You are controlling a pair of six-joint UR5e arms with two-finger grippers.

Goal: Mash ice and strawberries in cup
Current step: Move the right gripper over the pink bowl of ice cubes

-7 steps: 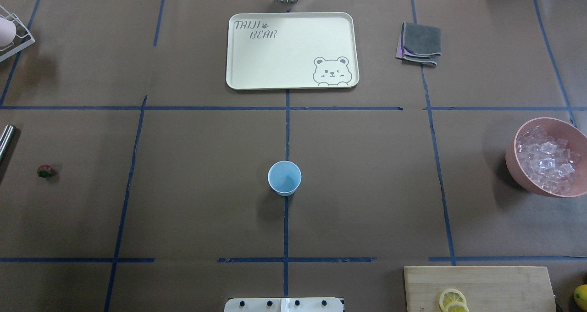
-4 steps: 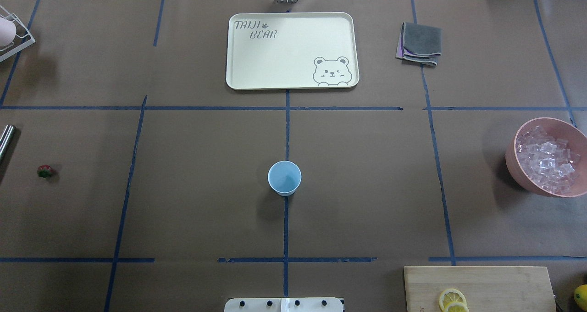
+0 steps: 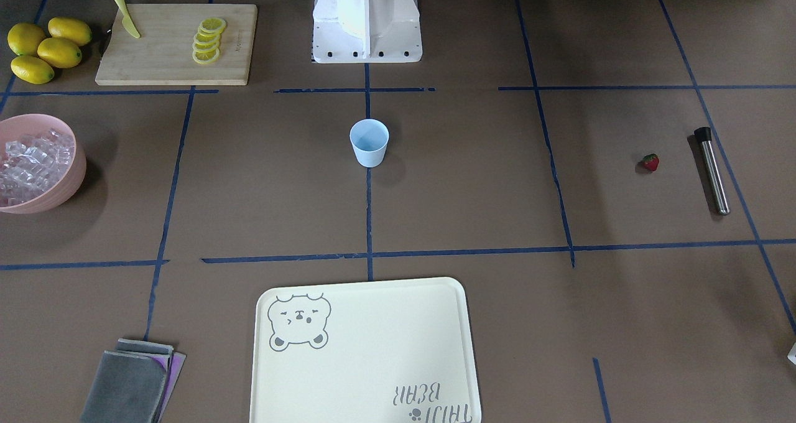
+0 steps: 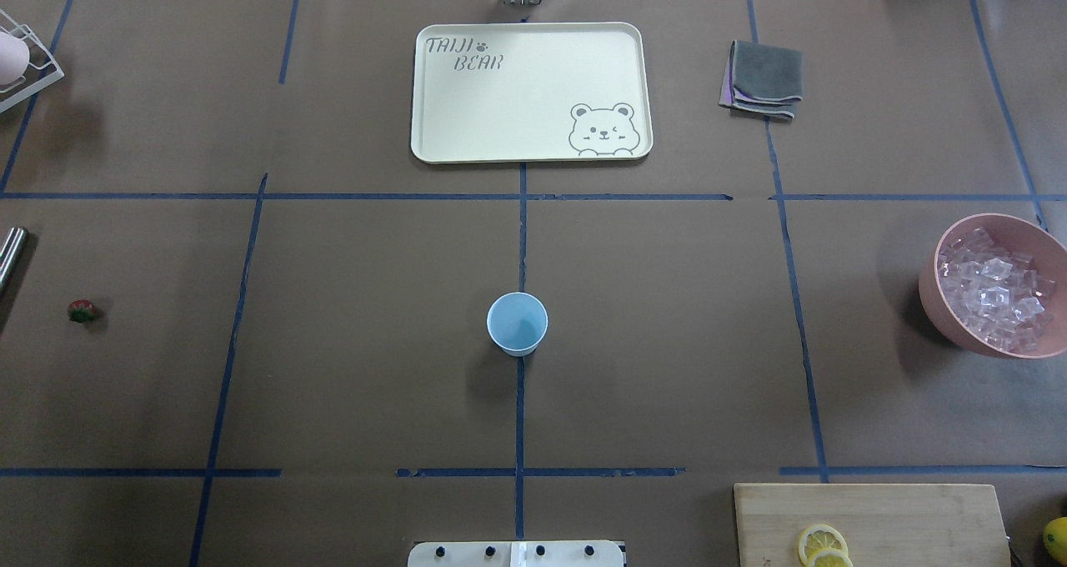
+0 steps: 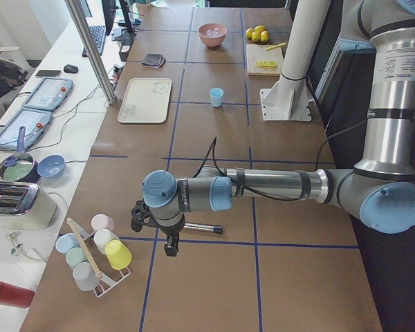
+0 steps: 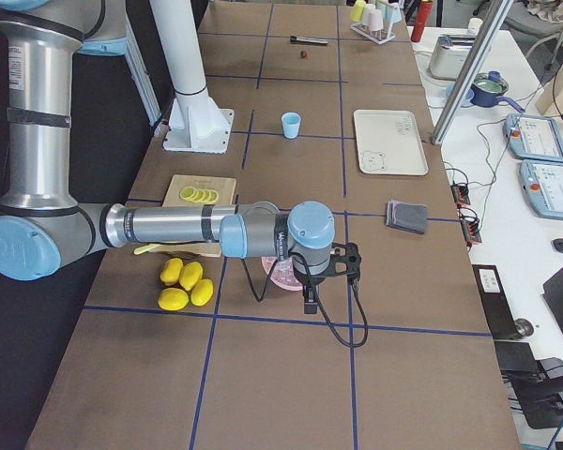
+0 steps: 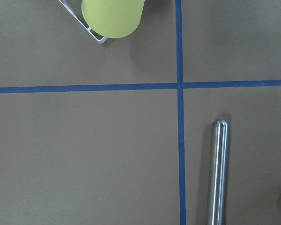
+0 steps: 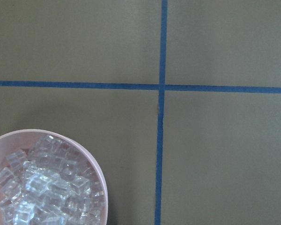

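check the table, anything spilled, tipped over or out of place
Nothing stands out. The cup stands upright and looks empty. The ice is all inside the pink bowl, with none spilled on the table. The strawberry lies alone near the metal rod, not touching it.

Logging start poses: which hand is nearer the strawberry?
Left. The left hand hovers close by the strawberry; the right hand hangs by the pink bowl, far across from it.
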